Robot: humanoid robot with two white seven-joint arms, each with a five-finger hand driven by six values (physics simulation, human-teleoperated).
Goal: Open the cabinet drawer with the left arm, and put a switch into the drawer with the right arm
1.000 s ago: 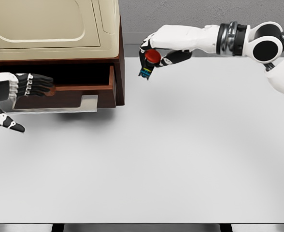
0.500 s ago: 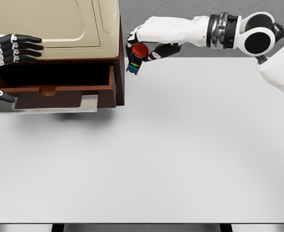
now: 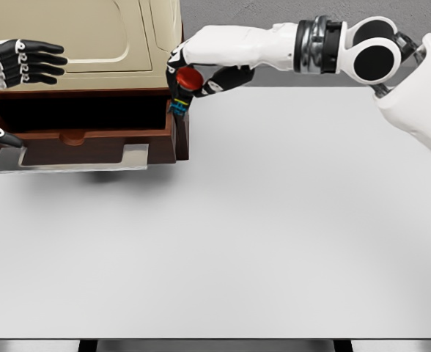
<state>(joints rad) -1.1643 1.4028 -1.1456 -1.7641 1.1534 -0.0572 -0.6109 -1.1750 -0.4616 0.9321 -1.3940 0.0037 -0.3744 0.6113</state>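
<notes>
The white table (image 3: 259,235) lies broad and bare nearest the camera, below both hands. Farther back, the drawer (image 3: 91,143) stands pulled out of the brown cabinet (image 3: 182,110), its dark hollow showing and a grey plate under its front. The left hand (image 3: 21,62) sits above the drawer's left end, fingers stretched out flat and spread, gripping nothing, in front of the cabinet's cream top (image 3: 76,37); its thumb points down beside the drawer's left edge.

The right hand (image 3: 190,73) reaches in from the right, at the cabinet's right front corner, just right of the drawer opening. Its fingers are curled around the switch (image 3: 186,84): the red button faces out between thumb and fingers, and the body with its blue-green end hangs below the hand, overlapping the cabinet's side edge. Whether the switch touches the cabinet cannot be told.
</notes>
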